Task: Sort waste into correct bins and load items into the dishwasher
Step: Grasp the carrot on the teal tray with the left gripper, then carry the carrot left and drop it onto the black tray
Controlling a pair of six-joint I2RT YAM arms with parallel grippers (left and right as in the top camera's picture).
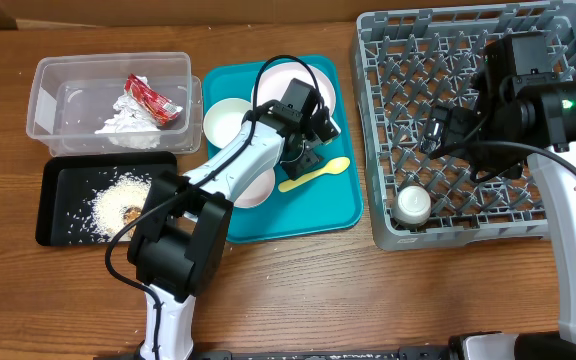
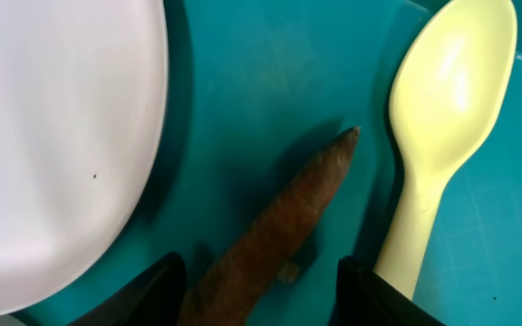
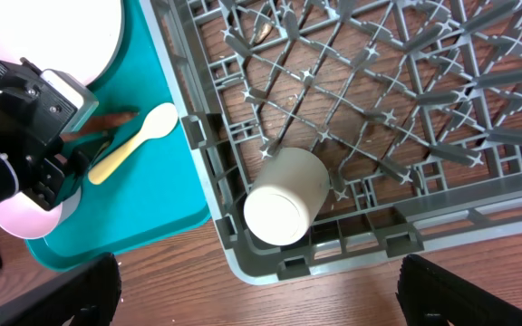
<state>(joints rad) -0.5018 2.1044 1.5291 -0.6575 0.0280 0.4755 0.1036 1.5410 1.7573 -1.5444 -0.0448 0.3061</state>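
One small orange carrot [image 2: 279, 217] lies on the teal tray [image 1: 343, 205], near its middle, between the white round plate [image 1: 320, 95] at the tray's far end and the pale yellow plastic spoon [image 1: 315, 175]. The left gripper [image 2: 259, 285] hangs over it with its jaws spread, a finger on each side of the carrot's thick end, neither clearly touching it. Two white bowls [image 1: 226, 120] sit along the tray's left side, partly under the arm.

Left of the teal tray stand the clear plastic tub [image 1: 38, 100], holding the red snack wrapper [image 1: 153, 100] and crumpled paper [image 1: 123, 122], and the black tray [image 1: 63, 190] with white rice grains [image 1: 118, 200].

Right of the teal tray is the grey dish rack [image 1: 388, 60]. The small white cup [image 3: 284, 195] stands upright in the corner nearest the tray. The right gripper [image 3: 256, 272] hovers above the cup, jaws wide apart and holding nothing.
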